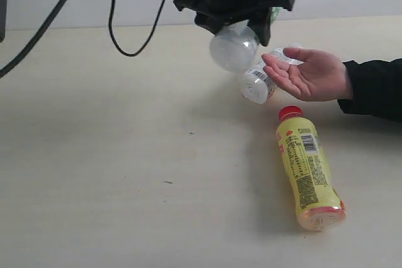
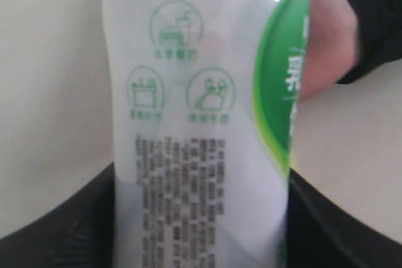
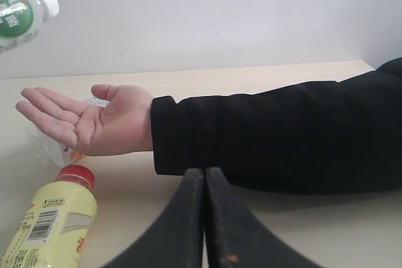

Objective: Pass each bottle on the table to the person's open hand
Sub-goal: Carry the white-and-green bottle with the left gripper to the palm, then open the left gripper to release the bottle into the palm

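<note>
- Exterior view: left fingers are pinching the white bottle aloft, base facing the camera, just beside the open hand; the yellow bottle is lying on the worktop nearby.
- Left wrist view: the white bottle is extending lengthwise from the fingers, with the hand beyond.
- Right wrist view: right fingers are sitting pressed together, empty.

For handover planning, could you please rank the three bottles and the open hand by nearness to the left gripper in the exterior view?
1. White bottle with green label, in the left gripper.
2. White-labelled clear bottle and open hand, lower right: too close to call.
3. Yellow bottle, front right.
</note>
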Available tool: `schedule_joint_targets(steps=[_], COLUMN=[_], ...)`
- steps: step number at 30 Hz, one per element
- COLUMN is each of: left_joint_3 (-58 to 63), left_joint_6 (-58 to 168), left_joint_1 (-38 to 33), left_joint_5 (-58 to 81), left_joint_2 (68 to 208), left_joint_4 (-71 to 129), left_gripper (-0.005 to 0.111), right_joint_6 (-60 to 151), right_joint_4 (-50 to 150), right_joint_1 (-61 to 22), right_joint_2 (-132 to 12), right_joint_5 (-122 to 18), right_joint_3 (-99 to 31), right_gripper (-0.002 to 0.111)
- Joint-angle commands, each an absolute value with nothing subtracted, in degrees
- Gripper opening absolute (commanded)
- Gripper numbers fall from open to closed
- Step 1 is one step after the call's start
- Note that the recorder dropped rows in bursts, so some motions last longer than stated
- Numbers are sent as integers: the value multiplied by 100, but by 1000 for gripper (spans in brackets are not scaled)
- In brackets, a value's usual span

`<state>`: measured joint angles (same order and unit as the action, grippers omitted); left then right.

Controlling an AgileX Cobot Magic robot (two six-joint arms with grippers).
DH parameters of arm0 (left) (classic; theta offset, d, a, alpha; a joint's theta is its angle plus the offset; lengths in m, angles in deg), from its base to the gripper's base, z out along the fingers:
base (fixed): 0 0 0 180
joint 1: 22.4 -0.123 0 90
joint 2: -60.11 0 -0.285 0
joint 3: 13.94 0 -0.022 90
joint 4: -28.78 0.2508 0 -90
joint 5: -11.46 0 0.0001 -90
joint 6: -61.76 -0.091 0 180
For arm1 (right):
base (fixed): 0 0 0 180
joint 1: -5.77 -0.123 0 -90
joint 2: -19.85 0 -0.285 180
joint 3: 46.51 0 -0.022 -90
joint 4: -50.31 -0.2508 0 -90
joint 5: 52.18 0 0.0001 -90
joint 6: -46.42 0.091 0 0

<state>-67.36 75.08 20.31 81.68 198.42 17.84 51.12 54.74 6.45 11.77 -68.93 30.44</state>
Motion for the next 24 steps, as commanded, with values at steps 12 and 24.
schedule_joint_targets(steps=[12,24], left_joint_3=[-6721,-6731], left_joint_6=[9924,10983], left_joint_1=[2957,2872], left_joint_5=[5476,5375], left_joint_2=[20486,20862], left_joint_4=[851,2675], left_gripper=[0,0], right_joint_6=[5103,5103], right_joint_4=[5481,5481], right_joint_1=[645,645], right_joint_2=[1206,1206], right_joint_5=[-6860,-6860], right_joint_3=[3070,3070], right_gripper=[0,0])
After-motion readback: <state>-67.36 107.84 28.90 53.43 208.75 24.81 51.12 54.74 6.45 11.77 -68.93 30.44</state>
